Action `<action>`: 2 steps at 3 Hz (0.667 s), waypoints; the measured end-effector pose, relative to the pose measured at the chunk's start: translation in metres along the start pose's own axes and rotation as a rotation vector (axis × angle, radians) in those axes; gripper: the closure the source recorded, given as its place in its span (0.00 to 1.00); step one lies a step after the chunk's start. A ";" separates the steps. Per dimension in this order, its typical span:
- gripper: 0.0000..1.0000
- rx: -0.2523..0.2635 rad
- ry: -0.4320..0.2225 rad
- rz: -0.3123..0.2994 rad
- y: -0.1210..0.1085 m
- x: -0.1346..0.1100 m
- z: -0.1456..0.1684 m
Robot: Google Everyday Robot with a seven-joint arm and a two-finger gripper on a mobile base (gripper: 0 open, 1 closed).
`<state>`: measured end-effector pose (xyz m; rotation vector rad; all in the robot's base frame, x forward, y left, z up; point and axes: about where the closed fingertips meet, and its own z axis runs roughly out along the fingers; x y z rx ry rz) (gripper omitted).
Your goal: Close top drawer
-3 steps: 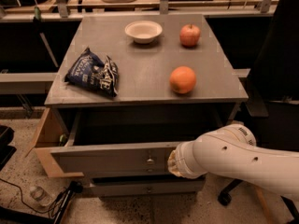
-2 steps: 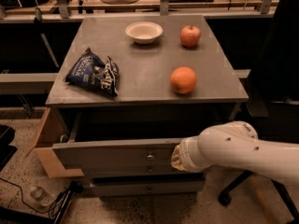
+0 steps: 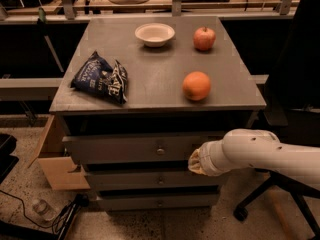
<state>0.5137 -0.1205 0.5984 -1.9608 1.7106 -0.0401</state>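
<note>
The top drawer (image 3: 125, 149) is the wide grey front just under the cabinet top, with a small round metal knob (image 3: 160, 150) at its centre. It stands out only slightly in front of the two drawers below, and a dark gap shows above it. My white arm reaches in from the right. My gripper (image 3: 194, 161) is at the arm's end, against the right part of the drawer front, right of the knob and at its lower edge. Its tip is in view at the arm's left end.
On the grey cabinet top (image 3: 155, 69) lie a dark chip bag (image 3: 101, 78), a white bowl (image 3: 155, 34), an apple (image 3: 204, 38) and an orange (image 3: 196, 86). A cardboard box (image 3: 57, 166) stands at the left on the floor, with cables beside it. An office chair base (image 3: 260, 194) is at the right.
The top drawer has slid well into the cabinet, its open inside no longer showing. My arm and gripper have moved forward with it, staying against the drawer front.
</note>
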 end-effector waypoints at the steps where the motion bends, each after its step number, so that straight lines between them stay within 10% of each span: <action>1: 1.00 0.026 -0.052 0.038 -0.016 0.027 0.024; 2: 1.00 0.014 -0.066 0.040 -0.015 0.026 0.025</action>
